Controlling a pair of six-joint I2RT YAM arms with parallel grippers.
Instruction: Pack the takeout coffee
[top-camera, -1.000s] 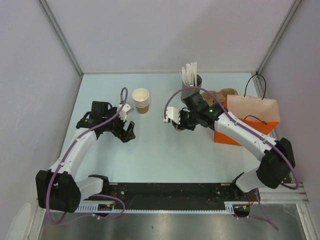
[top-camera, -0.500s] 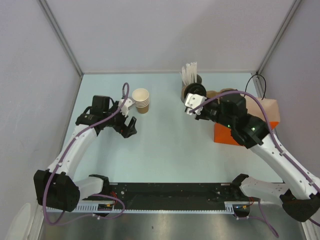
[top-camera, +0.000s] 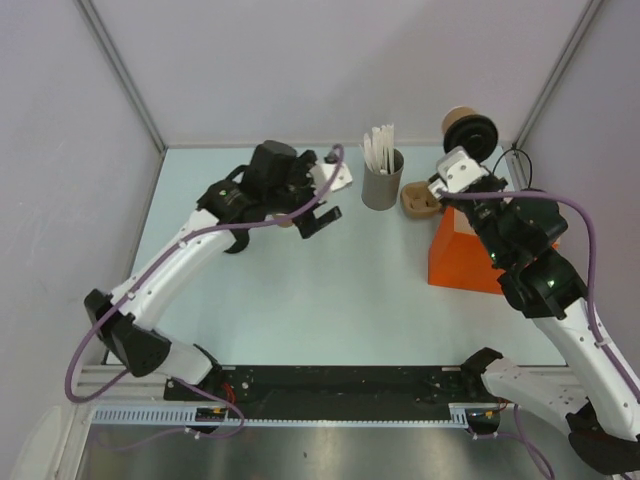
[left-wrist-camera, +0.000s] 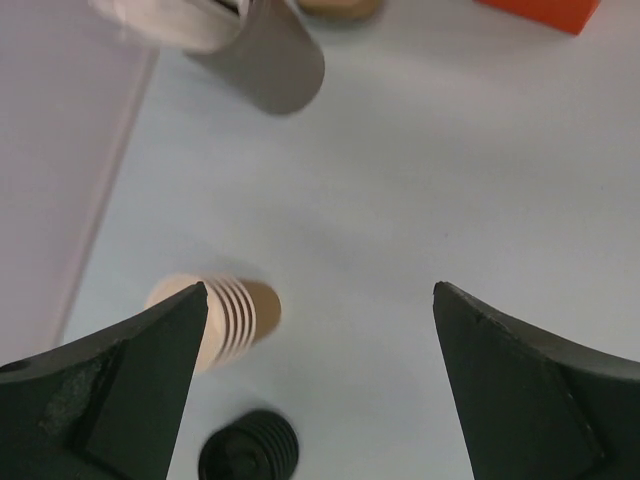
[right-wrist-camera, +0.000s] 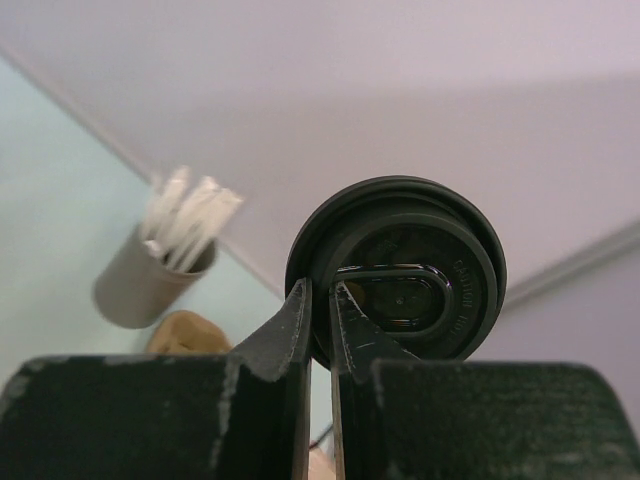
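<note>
The takeout coffee (top-camera: 468, 128), a tan cup with a black lid (right-wrist-camera: 420, 265), hangs in the air at the back right, tipped on its side. My right gripper (top-camera: 462, 148) is shut on the lid's rim, and the right wrist view shows its fingertips (right-wrist-camera: 300, 305) pinching that rim. The cup is held above and behind the orange paper bag (top-camera: 462, 256), which my right arm partly covers. My left gripper (top-camera: 308, 217) hovers open over the back middle of the table. Nothing sits between its fingers (left-wrist-camera: 120, 375).
A stack of lidless tan cups (left-wrist-camera: 225, 320) and a stack of black lids (left-wrist-camera: 250, 455) lie under my left gripper. A grey holder of white sticks (top-camera: 382, 180) stands at the back, with a brown lump (top-camera: 420, 198) beside it. White walls close the back and sides.
My right arm has lifted the coffee off the table and carried it up and to the back right, over the bag. My left arm has swung right over the cup stack, still open.
</note>
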